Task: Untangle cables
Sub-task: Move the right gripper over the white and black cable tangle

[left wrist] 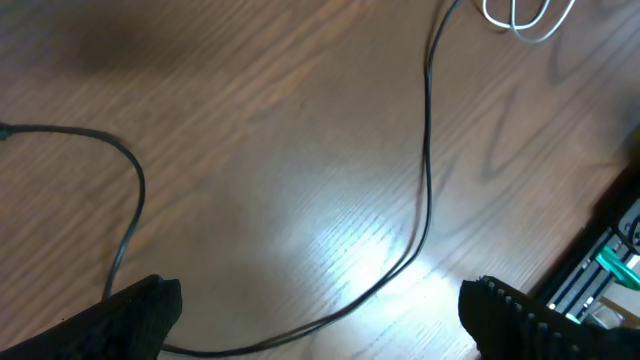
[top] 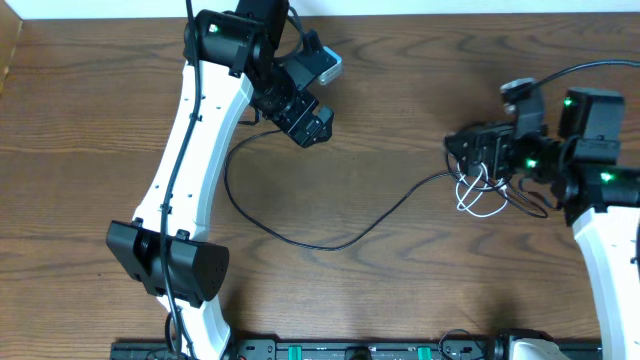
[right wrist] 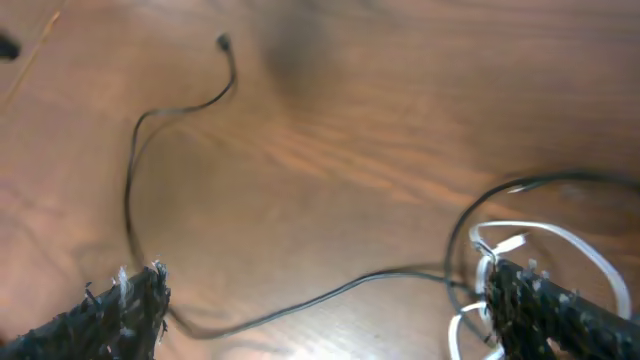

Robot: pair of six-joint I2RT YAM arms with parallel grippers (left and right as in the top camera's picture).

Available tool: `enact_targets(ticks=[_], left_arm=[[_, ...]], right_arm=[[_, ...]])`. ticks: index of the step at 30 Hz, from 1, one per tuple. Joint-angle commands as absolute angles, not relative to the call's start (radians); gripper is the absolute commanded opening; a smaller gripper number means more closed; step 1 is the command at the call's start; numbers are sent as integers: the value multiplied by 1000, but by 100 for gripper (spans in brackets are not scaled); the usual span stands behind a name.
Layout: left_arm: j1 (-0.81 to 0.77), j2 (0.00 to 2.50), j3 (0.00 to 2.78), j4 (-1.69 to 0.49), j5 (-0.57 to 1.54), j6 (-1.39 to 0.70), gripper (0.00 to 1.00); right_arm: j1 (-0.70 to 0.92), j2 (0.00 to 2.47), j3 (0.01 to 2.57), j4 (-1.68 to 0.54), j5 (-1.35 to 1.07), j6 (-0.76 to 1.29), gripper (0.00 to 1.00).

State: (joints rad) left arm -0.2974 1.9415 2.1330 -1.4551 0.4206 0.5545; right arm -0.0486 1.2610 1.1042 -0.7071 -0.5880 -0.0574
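While both arms hang over the wooden table (top: 400,80), the left gripper (left wrist: 320,298) stands with its fingers spread wide and holds nothing. The black cable (left wrist: 427,150) lies on the table beneath it, crossing between the fingers and running ahead. The right gripper (right wrist: 325,282) is likewise spread and empty. The white cable (right wrist: 545,224) lies looped at one finger (right wrist: 560,320), overlapping the black cable; contact cannot be told. The plug end (right wrist: 222,42) lies well ahead, nearer the other finger.
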Motion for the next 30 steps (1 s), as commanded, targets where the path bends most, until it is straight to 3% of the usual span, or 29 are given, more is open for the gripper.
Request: enact_targets(ticks=[1, 4, 9, 13, 19, 30], left_arm=[[-294, 1941, 2130, -1461, 438, 553, 93], [-294, 1941, 2130, -1462, 445, 553, 93], [-294, 1941, 2130, -1470, 449, 553, 93], [-294, 1941, 2130, -1470, 449, 553, 93], [-294, 1941, 2130, -1473, 449, 553, 93], [-294, 1941, 2130, -1473, 449, 554, 93]], right_arm=[[-20, 1257, 1113, -727, -616, -84, 92], [12, 1254, 1113, -709, -560, -84, 75], [116, 1230, 1113, -695, -381, -83, 84], [257, 1193, 1113, -684, -36, -21, 85], [397, 1162, 1113, -679, 268, 28, 93], [422, 1070, 1113, -780, 313, 74, 92]])
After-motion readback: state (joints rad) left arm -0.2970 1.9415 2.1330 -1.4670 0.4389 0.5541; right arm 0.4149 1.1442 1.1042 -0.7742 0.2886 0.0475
